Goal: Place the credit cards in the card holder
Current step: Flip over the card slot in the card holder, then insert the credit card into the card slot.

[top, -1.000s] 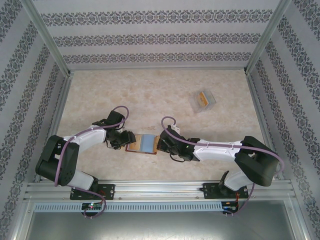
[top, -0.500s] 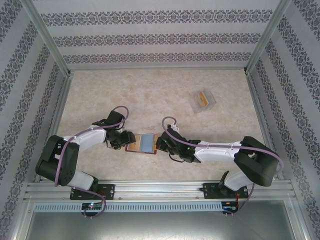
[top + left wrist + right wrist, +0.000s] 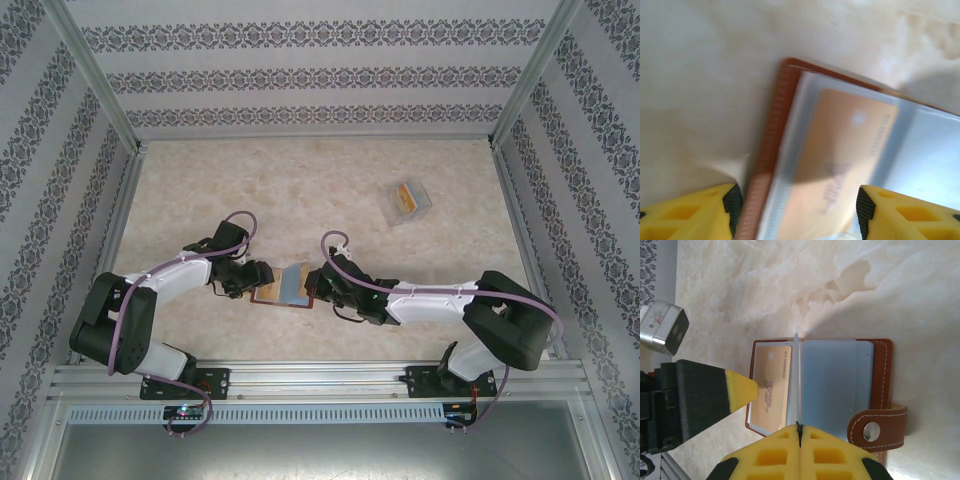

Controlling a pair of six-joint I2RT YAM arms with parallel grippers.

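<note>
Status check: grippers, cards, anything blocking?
Left gripper open at card holder edge. Right gripper shut on its clear leaf. Orange card sleeved. Clear box far right, apart.

Card holder (image 3: pixel 882 370): reddish-brown leather, white stitching, silver stud, blue-grey sleeves. Credit card (image 3: pixel 770 390) in the 9 o'clock sleeve: orange-tan. Surface (image 3: pixel 300 190): cream, marbled. Walls (image 3: pixel 320 80): white with dark floral bands. Left pincer (image 3: pixel 796 205) and right pincer (image 3: pixel 799 435): yellow fingers, black backing.

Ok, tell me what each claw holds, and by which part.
Right claw pinches the card holder by the edge of an upright inner sleeve. Left claw open, holding nothing.
</note>
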